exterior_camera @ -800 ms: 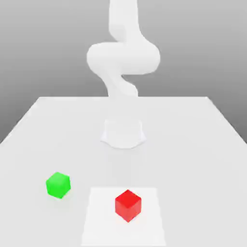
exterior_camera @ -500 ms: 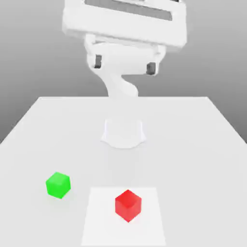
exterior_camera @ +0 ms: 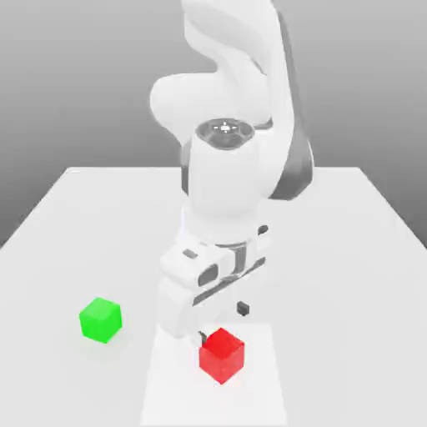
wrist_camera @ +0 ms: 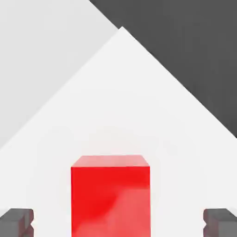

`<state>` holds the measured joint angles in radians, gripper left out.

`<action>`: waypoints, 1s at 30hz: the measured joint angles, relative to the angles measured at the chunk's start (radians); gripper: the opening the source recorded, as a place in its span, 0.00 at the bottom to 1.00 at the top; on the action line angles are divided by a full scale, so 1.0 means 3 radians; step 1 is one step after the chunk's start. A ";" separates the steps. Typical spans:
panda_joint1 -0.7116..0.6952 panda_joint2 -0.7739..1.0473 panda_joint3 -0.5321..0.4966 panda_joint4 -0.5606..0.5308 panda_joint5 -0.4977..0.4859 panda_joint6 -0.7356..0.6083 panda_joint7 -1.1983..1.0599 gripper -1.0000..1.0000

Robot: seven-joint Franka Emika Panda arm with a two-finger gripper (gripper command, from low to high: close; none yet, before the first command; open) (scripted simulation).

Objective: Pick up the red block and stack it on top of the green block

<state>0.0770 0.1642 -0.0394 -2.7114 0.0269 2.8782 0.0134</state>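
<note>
Red block (exterior_camera: 221, 354) sits on the pale square mat (exterior_camera: 267, 392) at the near edge of the white table (exterior_camera: 350, 242), with the green block (exterior_camera: 101, 319) well apart at about nine o'clock from it. Half a second ago the hand was high above the table; now the gripper (exterior_camera: 223, 321) has dropped to just behind the red cube, jaws spread wide, and the hand view shows a dark fingertip (wrist_camera: 16, 222) on each side of it, holding nothing. The grasp looks close. No brand, label or writing is legible anywhere.
</note>
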 joint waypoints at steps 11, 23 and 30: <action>-0.0035 0.0244 0.0042 0.0031 0.0028 0.0201 -0.0029 0.00; -0.0760 -0.0753 -0.0349 -0.0246 -0.0368 -0.0520 -0.0265 0.00; -0.1214 -0.1090 -0.0828 -0.0438 -0.0464 -0.0651 -0.0749 0.00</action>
<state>-0.2873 -0.1627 -0.2880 -2.8426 -0.1124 2.6830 -0.2113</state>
